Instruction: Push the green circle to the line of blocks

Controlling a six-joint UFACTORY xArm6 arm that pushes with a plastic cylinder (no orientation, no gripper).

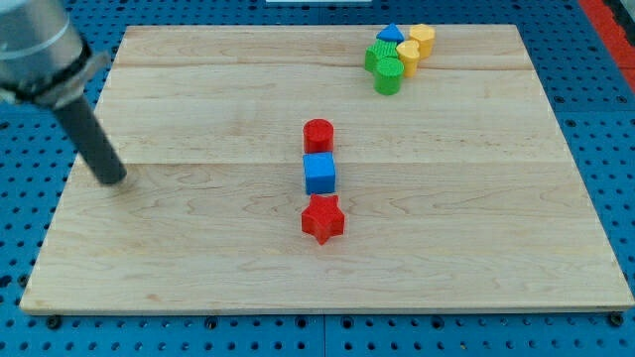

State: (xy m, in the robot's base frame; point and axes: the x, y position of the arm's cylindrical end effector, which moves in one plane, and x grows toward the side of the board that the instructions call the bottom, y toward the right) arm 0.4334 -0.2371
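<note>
Approach step: my tip [115, 179], a bare rod end effector gripping nothing, sits far left of the green circle [388, 75]. Next I get behind it and shove it toward the red-blue-red line [319, 172].

Table [198, 258]: pale wood, planks w/ visible grain, smooth, matt-satin finish. Surround [30, 327]: blue perforated panel, looks like metal or plastic, can't tell which. Rod [91, 141]: dark, matt, smooth; my tip [115, 179] same finish. Arm housing [35, 45] above: grey, slight sheen. Blocks look like painted wood or plastic, slight gloss: red cylinder [318, 134], blue cube [319, 173], red star [322, 218], green circle [388, 74]; smooth sides on green circle.
</note>
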